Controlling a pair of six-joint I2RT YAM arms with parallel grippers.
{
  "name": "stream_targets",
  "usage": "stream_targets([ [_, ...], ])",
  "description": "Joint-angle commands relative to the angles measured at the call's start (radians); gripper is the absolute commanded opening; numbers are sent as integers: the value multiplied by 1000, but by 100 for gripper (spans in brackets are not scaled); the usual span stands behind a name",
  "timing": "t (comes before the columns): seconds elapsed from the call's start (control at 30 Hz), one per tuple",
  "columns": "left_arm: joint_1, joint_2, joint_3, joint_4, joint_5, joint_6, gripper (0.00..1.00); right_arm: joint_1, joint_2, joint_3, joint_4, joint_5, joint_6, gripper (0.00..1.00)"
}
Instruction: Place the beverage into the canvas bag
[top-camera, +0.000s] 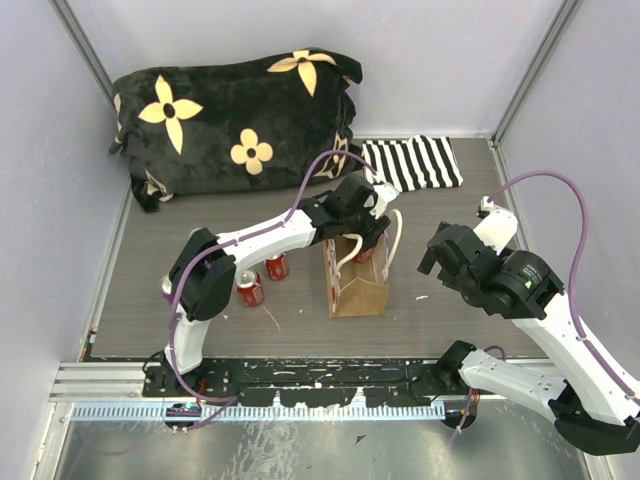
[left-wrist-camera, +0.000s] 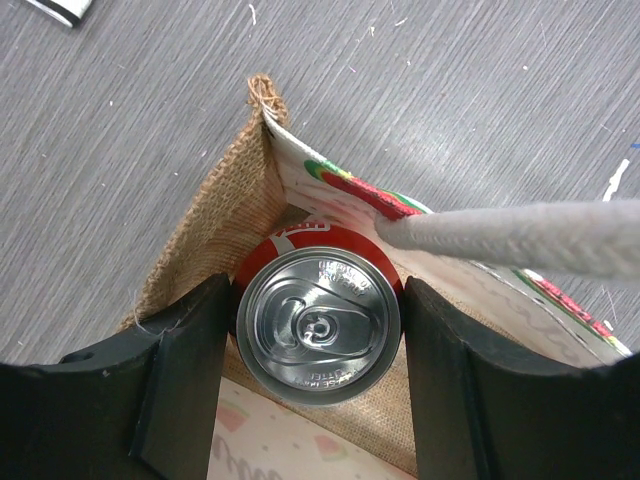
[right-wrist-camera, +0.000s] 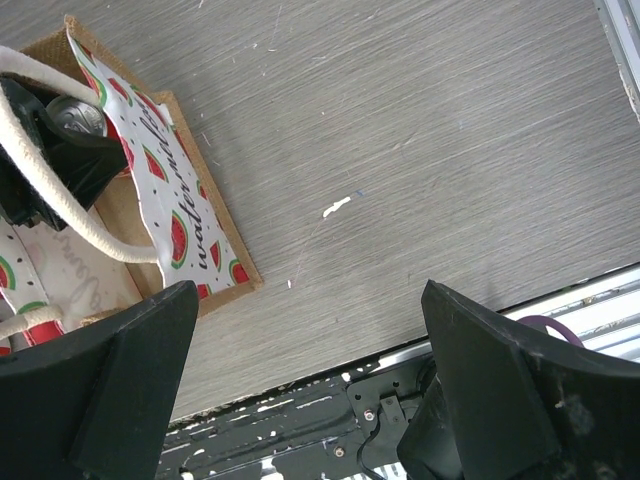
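The canvas bag stands upright at the table's middle, tan-brown with cream loop handles and a watermelon-print lining. My left gripper is over its open top, shut on a red beverage can with a silver lid, held upright inside the bag's far corner. A cream handle crosses just right of the can. In the right wrist view the bag and the can's top show at the upper left. My right gripper is open and empty, above bare table right of the bag.
Two more red cans stand on the table left of the bag. A black-and-white striped cloth lies at the back right. A big black cushion with tan flowers fills the back left. White walls enclose the table.
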Motion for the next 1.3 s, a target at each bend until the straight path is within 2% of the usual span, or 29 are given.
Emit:
stream_targets([
  [0.0,-4,-3,-18,129,-24,-2,0,3,-8,2,5,10,23,100],
  [0.03,-4,-2,-25,134,-25,-3,2,3,-7,2,5,10,22,100],
  [0.07,-3,-1,-30,136,-25,-5,9,4,-7,4,5,9,20,100],
  [0.17,-4,-9,-39,139,-16,-6,43,4,-7,7,3,6,20,100],
  [0.23,-3,-20,-44,139,-12,-5,61,3,-8,7,3,3,20,100],
  [0.5,-4,-96,-70,124,-13,7,99,4,1,3,22,-5,11,100],
  [1.1,0,-287,-116,32,-39,19,98,4,2,-36,74,-16,4,100],
  [1.27,47,-356,-141,30,-77,9,98,4,5,-41,81,-16,1,100],
])
